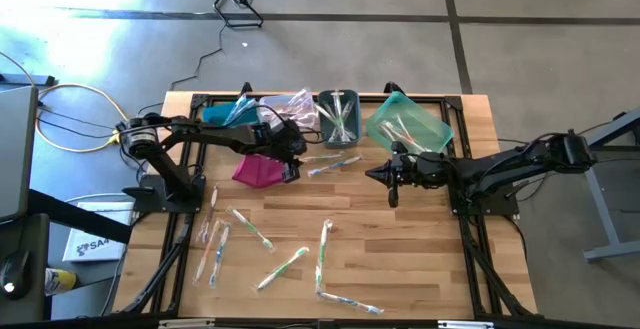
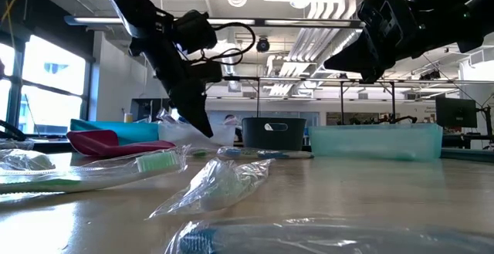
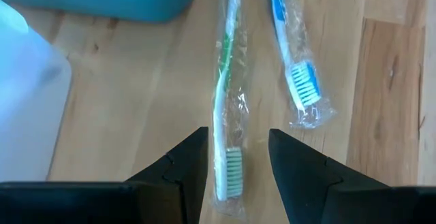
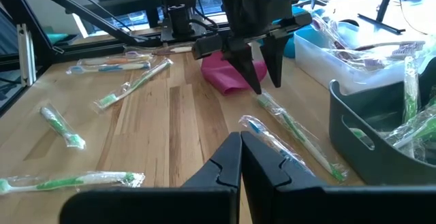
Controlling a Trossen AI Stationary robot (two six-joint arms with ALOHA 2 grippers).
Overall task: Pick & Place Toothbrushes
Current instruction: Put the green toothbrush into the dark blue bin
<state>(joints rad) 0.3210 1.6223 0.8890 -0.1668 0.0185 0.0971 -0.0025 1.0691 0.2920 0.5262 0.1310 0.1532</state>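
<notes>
You are looking at the left gripper (image 3: 238,157) hanging just above the wooden surface (image 1: 400,259), its fingers (image 3: 178,168) standing apart on either side of the bristle end of a green-handled toothbrush (image 3: 225,108) in a clear wrapper; the fingers are not closing on it, and you cannot tell whether the tips are touching the wood. A blue-handled toothbrush (image 3: 291,50), also wrapped, is lying just beside it, roughly parallel. In the high view this pair (image 1: 333,163) is sitting near the middle of the surface, just in front of the grey bin (image 1: 339,117), with the magenta pouch (image 1: 257,170) beside the left gripper. The right gripper (image 4: 240,157) is waiting near the middle-right of the surface with its fingers pressed fully together, holding nothing. The grey bin is already holding several wrapped toothbrushes, and so are the clear bin (image 1: 290,109) and the teal bin (image 1: 408,121); a blue bin (image 1: 222,113) is standing at the back left. More toothbrushes are lying loose across the front half of the surface: a cluster (image 1: 213,237) near the left edge, one green one (image 1: 281,268) toward the centre, another (image 1: 323,250) lying nearly upright in the picture beside it, and one (image 1: 350,302) close to the front edge.
</notes>
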